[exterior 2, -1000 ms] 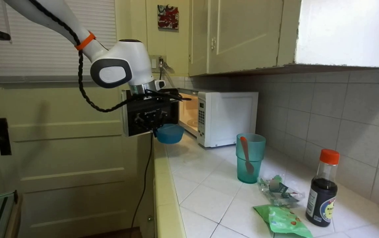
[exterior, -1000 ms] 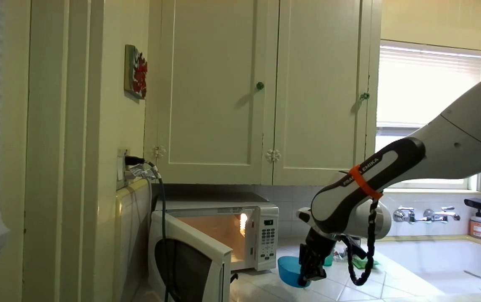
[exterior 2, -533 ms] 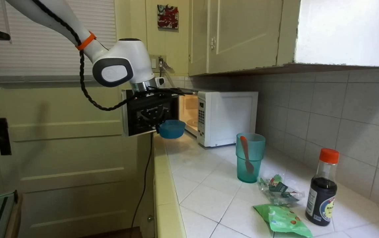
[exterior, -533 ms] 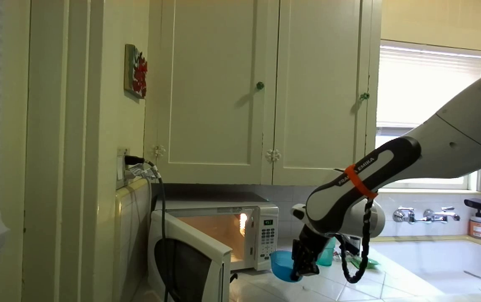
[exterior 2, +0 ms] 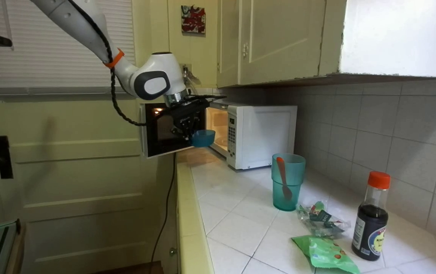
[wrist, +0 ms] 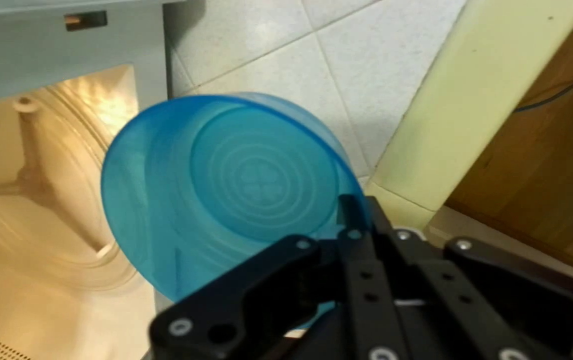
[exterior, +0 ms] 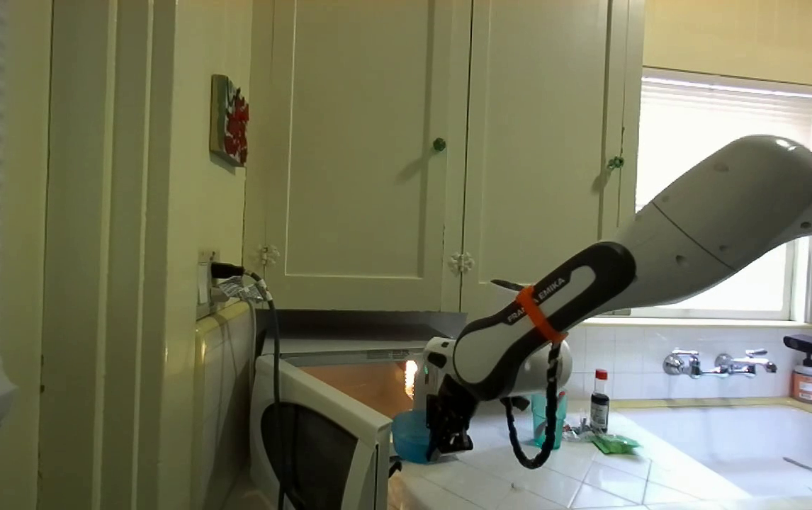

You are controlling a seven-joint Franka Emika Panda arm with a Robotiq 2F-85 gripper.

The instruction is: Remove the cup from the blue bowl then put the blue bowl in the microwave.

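Observation:
My gripper (wrist: 364, 212) is shut on the rim of the blue bowl (wrist: 261, 175), one finger inside and one outside. The bowl is raised above the counter and empty inside. In both exterior views the bowl (exterior: 409, 435) (exterior 2: 203, 138) hangs just in front of the microwave's opening. The microwave (exterior 2: 263, 137) stands with its door (exterior: 321, 432) swung wide open and its inside lit orange. In the wrist view the microwave's cavity (wrist: 16, 240) lies left of the bowl, with a turntable support inside. The teal cup (exterior 2: 288, 182), with a red spoon-like utensil in it, stands upright on the counter.
A green packet (exterior 2: 324, 253), a clear plastic wrapper (exterior 2: 322, 220) and a dark sauce bottle (exterior 2: 370, 219) with a red cap stand or lie near the cup. The counter's yellow edge (exterior 2: 193, 228) and a hanging cord (exterior: 277, 397) are near the door. Cabinets (exterior: 370, 156) hang above.
My gripper has carried the bowl toward the microwave's opening and slightly upward. It moved left in an exterior view. The microwave, its open door and the cup have not moved.

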